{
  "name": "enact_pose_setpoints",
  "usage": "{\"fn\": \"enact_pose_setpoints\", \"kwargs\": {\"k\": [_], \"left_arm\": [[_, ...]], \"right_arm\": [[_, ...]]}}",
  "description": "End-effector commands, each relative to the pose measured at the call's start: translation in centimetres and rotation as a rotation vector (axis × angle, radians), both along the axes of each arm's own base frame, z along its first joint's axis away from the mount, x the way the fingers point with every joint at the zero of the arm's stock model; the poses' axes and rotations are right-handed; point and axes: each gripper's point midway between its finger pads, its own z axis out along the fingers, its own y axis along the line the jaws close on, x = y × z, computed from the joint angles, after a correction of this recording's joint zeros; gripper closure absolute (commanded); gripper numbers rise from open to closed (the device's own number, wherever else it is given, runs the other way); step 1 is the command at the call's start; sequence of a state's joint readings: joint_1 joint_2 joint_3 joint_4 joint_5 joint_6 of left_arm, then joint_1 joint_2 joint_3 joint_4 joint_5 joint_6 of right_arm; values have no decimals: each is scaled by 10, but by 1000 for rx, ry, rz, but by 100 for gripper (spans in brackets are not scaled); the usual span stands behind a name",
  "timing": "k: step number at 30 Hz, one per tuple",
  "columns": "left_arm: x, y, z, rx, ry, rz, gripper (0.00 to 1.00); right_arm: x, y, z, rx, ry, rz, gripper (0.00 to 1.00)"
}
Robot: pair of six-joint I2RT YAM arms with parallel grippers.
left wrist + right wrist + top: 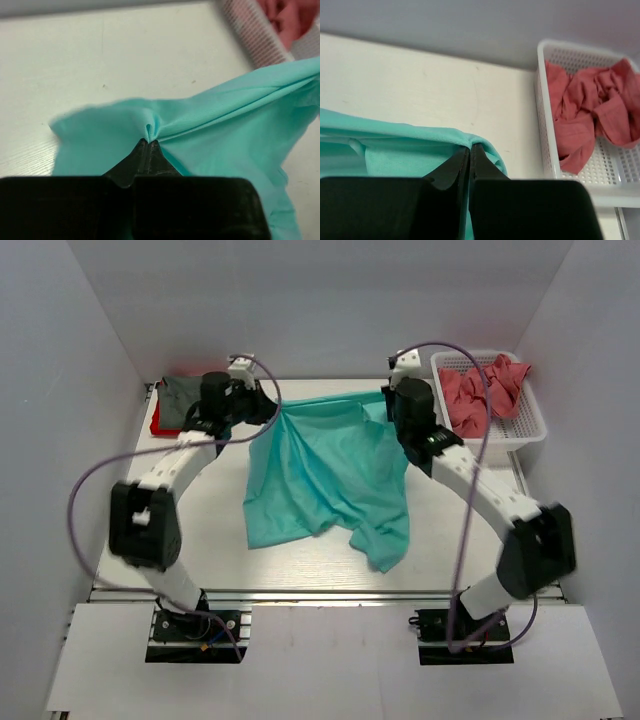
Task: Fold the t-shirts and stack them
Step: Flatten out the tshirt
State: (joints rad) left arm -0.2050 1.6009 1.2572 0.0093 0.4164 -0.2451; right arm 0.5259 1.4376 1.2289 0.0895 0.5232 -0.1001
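A teal-green t-shirt [325, 480] hangs stretched between both grippers, its lower part draped on the table. My left gripper [272, 412] is shut on its left top corner, with the cloth pinched at the tips in the left wrist view [149, 141]. My right gripper [388, 400] is shut on its right top corner, shown in the right wrist view [470, 147]. Salmon-pink t-shirts [483, 393] lie crumpled in the white mesh basket [530, 432] at the back right. A dark grey t-shirt [180, 400] lies on a bright red one [157, 426] at the back left.
The white walls enclose the table on three sides. The basket [546, 135] stands just right of my right gripper. The metal rail [320, 593] runs along the table's near edge, with both arm bases below it.
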Motion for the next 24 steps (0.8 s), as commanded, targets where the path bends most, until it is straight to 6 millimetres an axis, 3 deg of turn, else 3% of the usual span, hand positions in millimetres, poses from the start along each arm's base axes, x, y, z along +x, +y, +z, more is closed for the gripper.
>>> {"fn": "enact_pose_setpoints", "kwargs": {"k": [1,2,3,4,5,6,7,8,9,10,11,12,13,14,15,17,18,19,20,21,22,23,24], "left_arm": [[54,2,-29,33,29,49,100],[66,-2,-44,35,52,39,100],[85,-3,-35,21,45,39,100],[102,-7,-86,36,135,28,100],[122,-11,-74,32,117,28,100],[133,-13,-86,36,137,28,100],[154,-17,-65,25,81,28,100],[163,-19,-112,42,164,28,91],[171,-21,-117,42,165,28,84],[184,-25,-100,27,112,18,71],[188,-25,-106,29,122,18,53],[190,-27,-109,25,121,8,20],[190,-27,-109,25,121,8,11],[188,-27,-107,26,122,8,3],[186,-27,-100,23,110,8,0],[171,-24,-77,22,101,8,0],[163,-21,-71,26,110,17,0],[147,-22,-83,42,159,20,0],[135,-15,-50,55,119,36,0],[117,-7,-71,83,193,61,0],[102,-8,-69,93,214,62,0],[88,-3,-69,93,243,81,0],[61,7,-70,104,279,113,0]], "right_arm": [[52,-26,-8,26,-17,-158,100],[68,-26,7,59,-40,-131,100],[84,-24,-18,47,6,-130,100],[100,-28,-45,29,67,-115,100],[118,-16,-44,47,63,-80,100],[127,-16,-52,51,79,-70,100],[142,-18,-65,50,115,-59,100],[157,-11,-74,61,123,-46,100],[163,-15,-82,60,143,-51,100],[178,-16,-86,66,145,-56,100],[179,-14,-116,46,235,-52,100],[192,-11,-82,74,175,-40,95],[195,-14,-106,58,230,-49,52],[195,-13,-103,60,235,-44,31],[197,-12,-95,65,221,-41,18],[188,-11,-76,96,212,-34,10],[180,-11,-85,113,246,-33,10],[169,-12,-54,135,208,-26,10],[160,-14,-61,141,236,-26,10],[149,-12,-71,180,273,-34,10],[132,-15,-55,198,265,-33,10],[124,-17,-55,210,275,-32,10],[115,-18,-56,238,291,-48,10]]}}
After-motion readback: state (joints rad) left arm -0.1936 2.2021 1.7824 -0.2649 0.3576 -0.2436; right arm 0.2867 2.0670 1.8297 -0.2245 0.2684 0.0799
